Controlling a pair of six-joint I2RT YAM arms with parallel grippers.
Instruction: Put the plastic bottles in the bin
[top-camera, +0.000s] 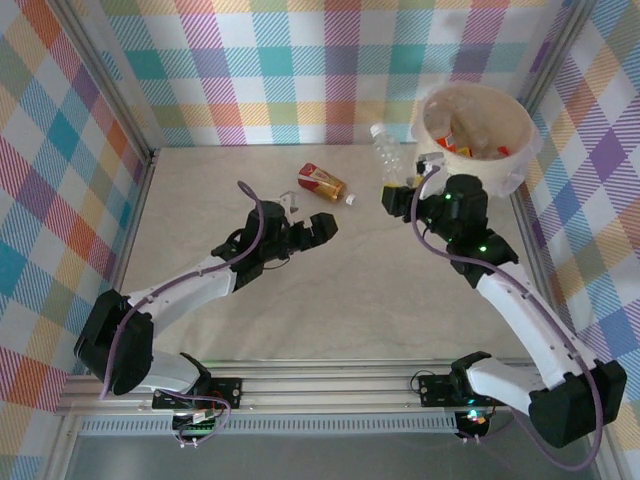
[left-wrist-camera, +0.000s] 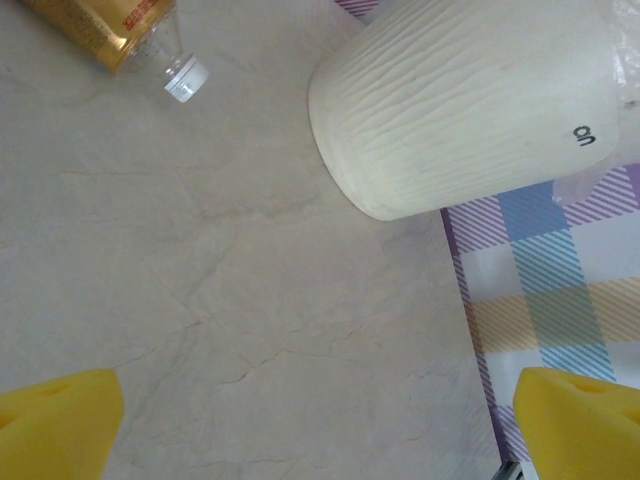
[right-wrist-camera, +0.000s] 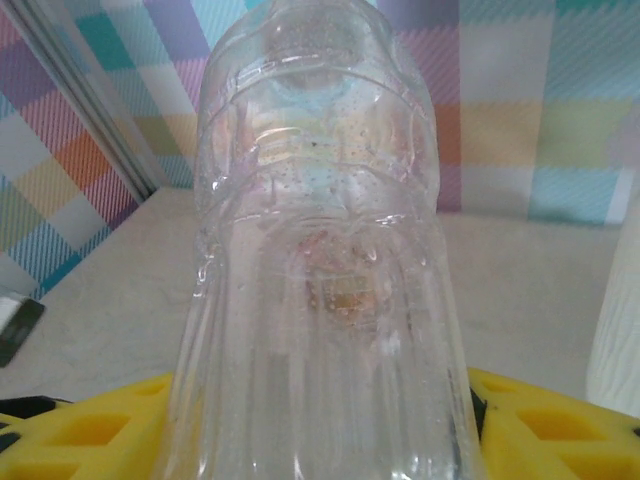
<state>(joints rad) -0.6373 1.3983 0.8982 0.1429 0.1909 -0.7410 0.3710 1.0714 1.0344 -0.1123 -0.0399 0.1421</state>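
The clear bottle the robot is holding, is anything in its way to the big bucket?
Nothing visible blocks it. The right gripper holds the clear bottle just left of the bin, with only open air between them. The bin's top is open.

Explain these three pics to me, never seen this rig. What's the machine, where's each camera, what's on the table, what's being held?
It is two small robot arms bolted side by side at the near edge of a table, each ending in a two-finger gripper with yellow pads.

The overhead picture comes from a fixed camera above and behind the arms. The other two come from cameras on the wrists, looking out past their own fingers.

The right gripper is closed on a clear plastic bottle, which looms large in the right wrist view; it is right beside the cream bin. The bin already holds several bottles.

The left gripper is open and holds nothing, its yellow pads wide apart over the table. One bottle with an amber label lies on its side in front of it.
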